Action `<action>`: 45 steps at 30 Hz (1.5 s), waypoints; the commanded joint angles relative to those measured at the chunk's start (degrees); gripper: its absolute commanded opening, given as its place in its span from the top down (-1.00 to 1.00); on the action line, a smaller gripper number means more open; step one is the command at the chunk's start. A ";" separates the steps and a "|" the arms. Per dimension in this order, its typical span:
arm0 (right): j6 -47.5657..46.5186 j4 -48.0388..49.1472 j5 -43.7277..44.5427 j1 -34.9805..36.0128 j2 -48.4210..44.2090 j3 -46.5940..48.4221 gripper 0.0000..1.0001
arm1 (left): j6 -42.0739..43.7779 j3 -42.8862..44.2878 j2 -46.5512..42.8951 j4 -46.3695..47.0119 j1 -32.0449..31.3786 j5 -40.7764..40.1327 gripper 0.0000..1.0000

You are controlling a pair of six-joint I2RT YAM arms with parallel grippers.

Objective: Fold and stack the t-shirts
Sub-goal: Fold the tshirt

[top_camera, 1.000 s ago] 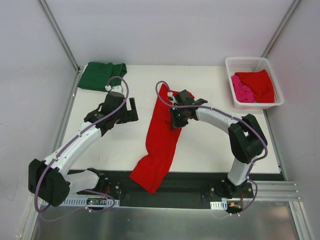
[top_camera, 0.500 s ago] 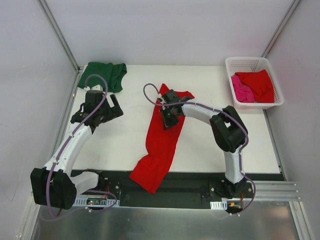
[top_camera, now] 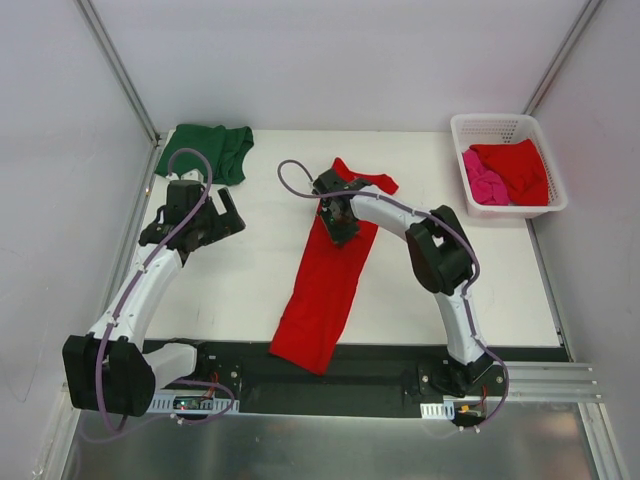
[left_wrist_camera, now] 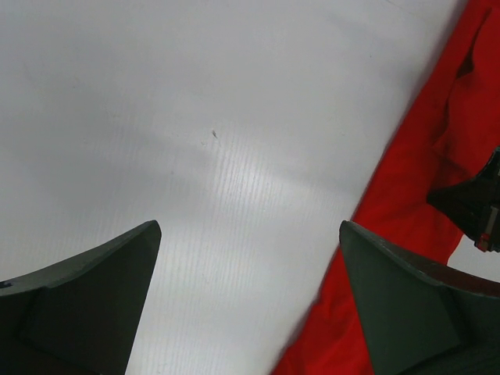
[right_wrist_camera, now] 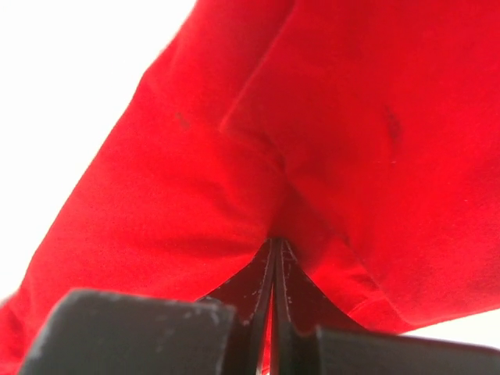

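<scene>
A bright red t-shirt (top_camera: 325,290) lies stretched in a long band from the table's middle back down to the front edge. My right gripper (top_camera: 338,215) is shut on its upper part, with red cloth pinched between the fingers (right_wrist_camera: 273,246) and bunched above them (right_wrist_camera: 312,117). My left gripper (top_camera: 228,213) hangs open over bare table to the left of the shirt, holding nothing (left_wrist_camera: 248,234); the shirt's edge (left_wrist_camera: 422,180) shows at its right. A dark green t-shirt (top_camera: 205,150) lies crumpled at the back left corner.
A white lattice basket (top_camera: 500,120) stands at the back right, holding another red tee (top_camera: 515,165) and a pink one (top_camera: 482,182). White walls and metal frame posts enclose the table. The red shirt's lower end overhangs the black front rail (top_camera: 380,375).
My right gripper has dragged the red shirt's top end slightly back, pulling the band straighter and its lower end up. The left arm swung left, then stopped, still open.
</scene>
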 commanded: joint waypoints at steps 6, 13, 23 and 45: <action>-7.78 -4.64 10.52 -4.50 5.98 8.89 0.98 | 1.46 0.02 1.08 0.59 0.70 0.82 -0.99; -11.39 -4.81 11.93 -7.40 8.36 15.22 0.98 | 1.28 0.11 2.04 0.68 0.71 1.87 -0.99; -5.42 1.60 3.76 -6.26 -17.89 -3.22 0.98 | 2.51 -0.24 0.99 3.58 0.70 10.46 -0.99; 2.14 -7.00 18.51 -13.99 -5.10 10.55 0.98 | 2.86 10.23 17.87 14.39 -6.33 27.10 -0.85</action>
